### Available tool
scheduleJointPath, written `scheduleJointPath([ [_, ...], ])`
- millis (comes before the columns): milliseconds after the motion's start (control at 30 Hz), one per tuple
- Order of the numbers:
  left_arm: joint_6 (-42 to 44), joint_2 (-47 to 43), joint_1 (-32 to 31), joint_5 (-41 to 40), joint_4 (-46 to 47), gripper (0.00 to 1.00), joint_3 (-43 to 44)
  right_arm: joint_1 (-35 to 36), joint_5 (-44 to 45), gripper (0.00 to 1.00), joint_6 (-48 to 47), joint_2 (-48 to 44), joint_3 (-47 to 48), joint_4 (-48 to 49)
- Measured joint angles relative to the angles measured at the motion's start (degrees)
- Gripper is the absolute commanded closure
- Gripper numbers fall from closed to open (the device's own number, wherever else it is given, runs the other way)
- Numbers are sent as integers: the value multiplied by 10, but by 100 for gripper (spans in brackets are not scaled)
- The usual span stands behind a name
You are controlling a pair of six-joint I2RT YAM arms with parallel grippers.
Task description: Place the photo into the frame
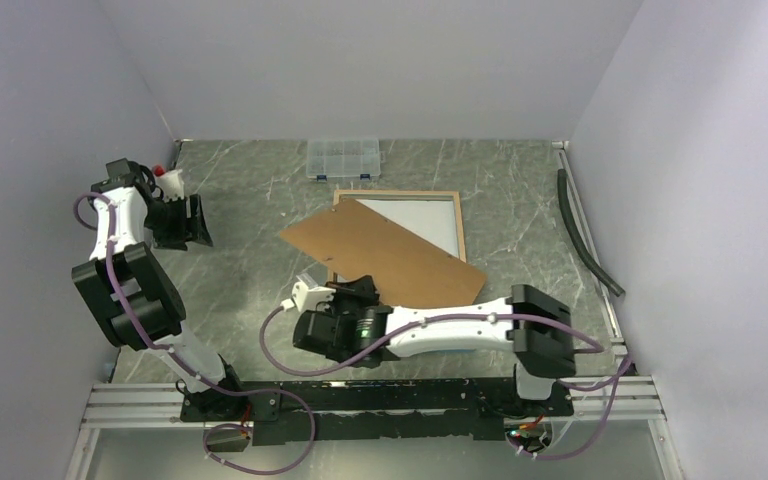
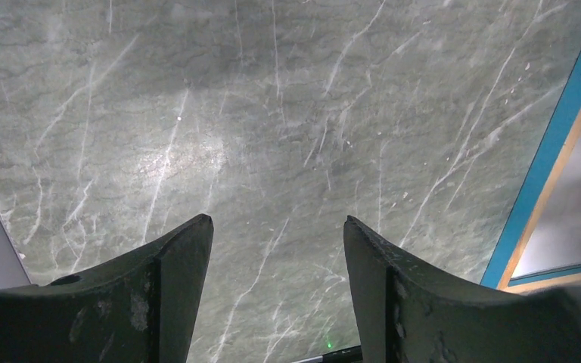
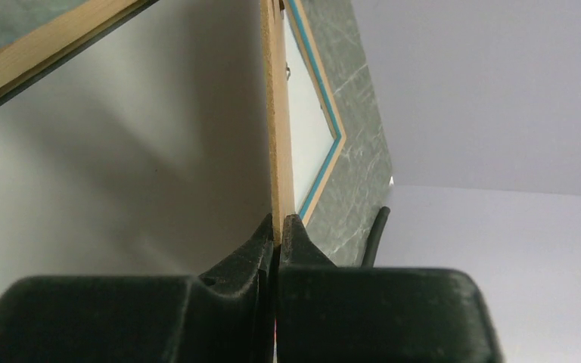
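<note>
Where the frame (image 1: 425, 215) lay: flat on the table (image 1: 260, 210), near the centre, with its wood-coloured back up and its blue front down on the marble.
Inside the frame: a pale blank sheet filled the opening; I could not tell whether it was the white back of the photo or only the pane.
Across the frame: the brown backing board (image 1: 380, 255) sat slantwise over the near-left part. It covered that corner and reached past the rim on the left and on the near right.
Right claw (image 3: 278, 223): pinched tight on the board's near-left edge, which ran straight up from between the fingers in the wrist view.
Left claw (image 2: 276, 227): spread wide and holding nothing, over bare marble at the far left, well apart from the frame.
Compartment box (image 1: 343, 158): clear plastic, just beyond the frame's far-left corner; I could not make out its contents.
Black hose (image 1: 585, 230): lay along the right wall.
</note>
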Motion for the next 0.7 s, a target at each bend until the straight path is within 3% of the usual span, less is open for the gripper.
scheduleJointPath([
  [200,0,0,0,1,0,30,-8,14,2,100,53,87,40,-60],
  [300,0,0,-1,1,0,30,-8,22,3,79,84,123,68,-99],
  [433,0,0,-3,4,0,29,-8,28,-33,38,145,154,108,-128],
  [633,1,0,-10,5,0,29,-8,32,-107,4,182,172,162,-143],
  [700,1,-2,-17,6,-1,28,-8,34,-126,0,184,173,178,-149],
])
